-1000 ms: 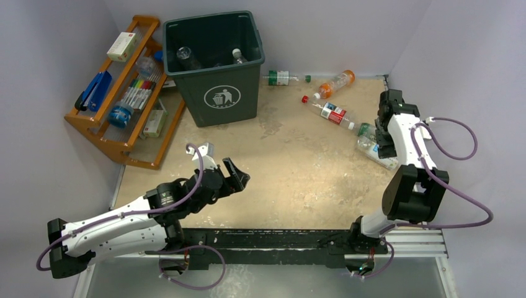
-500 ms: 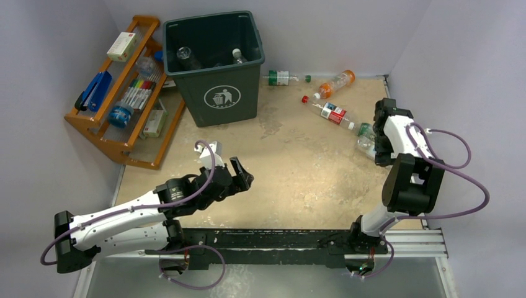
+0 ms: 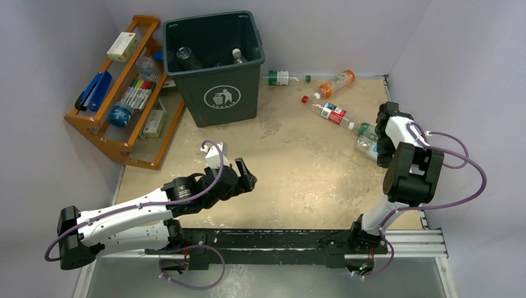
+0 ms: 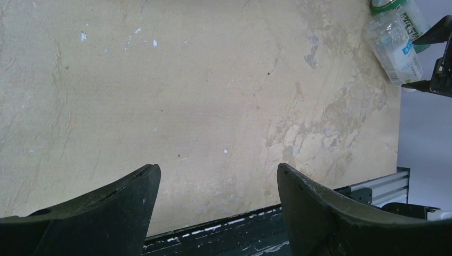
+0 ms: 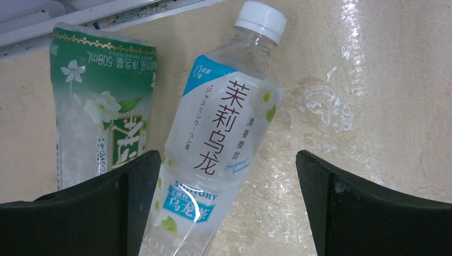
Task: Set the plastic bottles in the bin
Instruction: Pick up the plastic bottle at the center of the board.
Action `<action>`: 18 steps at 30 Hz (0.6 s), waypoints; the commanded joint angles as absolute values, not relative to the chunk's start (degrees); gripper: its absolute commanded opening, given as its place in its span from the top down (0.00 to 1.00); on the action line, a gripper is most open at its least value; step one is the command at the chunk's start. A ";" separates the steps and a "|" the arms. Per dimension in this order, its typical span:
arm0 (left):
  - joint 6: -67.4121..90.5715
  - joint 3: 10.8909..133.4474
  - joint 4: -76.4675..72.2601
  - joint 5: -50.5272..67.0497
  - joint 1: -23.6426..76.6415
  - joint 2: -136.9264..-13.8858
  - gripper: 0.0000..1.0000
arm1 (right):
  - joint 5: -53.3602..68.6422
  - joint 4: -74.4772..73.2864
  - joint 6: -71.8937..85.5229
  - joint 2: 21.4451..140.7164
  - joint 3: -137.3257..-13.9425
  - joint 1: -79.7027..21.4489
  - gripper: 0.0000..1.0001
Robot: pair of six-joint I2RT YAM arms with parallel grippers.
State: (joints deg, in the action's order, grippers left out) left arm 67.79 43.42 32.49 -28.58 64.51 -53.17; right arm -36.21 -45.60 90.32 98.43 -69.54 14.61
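Note:
The dark green bin (image 3: 217, 93) stands at the back left with two bottles (image 3: 186, 57) inside. On the floor lie a green-label bottle (image 3: 282, 77), an orange bottle (image 3: 335, 82) and a red-label bottle (image 3: 332, 113). My right gripper (image 3: 379, 139) is open just above two more. In the right wrist view (image 5: 228, 160) a white-capped bottle with a blue label (image 5: 218, 133) lies between the jaws, near the left finger; a green-label bottle (image 5: 101, 106) lies beside it. My left gripper (image 3: 246, 174) is open and empty over bare floor (image 4: 218, 176).
An orange wooden rack (image 3: 124, 93) with markers and boxes leans at the left wall. Walls close in on the back and right. The black base rail (image 3: 279, 239) runs along the near edge. The two right-hand bottles also show in the left wrist view (image 4: 397, 45).
My left gripper has moved very slightly right. My right gripper has drawn nearer along the right wall, over the two bottles. No bottle has moved.

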 commanded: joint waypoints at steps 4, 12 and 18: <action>66.18 44.87 28.74 -27.74 64.39 -54.36 0.20 | -36.73 -43.22 87.87 98.17 -67.99 15.20 0.02; 66.40 44.71 29.19 -27.24 64.42 -53.31 0.20 | -35.21 -39.86 83.15 99.74 -66.48 15.20 0.05; 66.79 44.25 30.10 -27.42 64.41 -51.19 0.20 | -34.41 -38.81 80.69 100.09 -65.28 15.18 0.08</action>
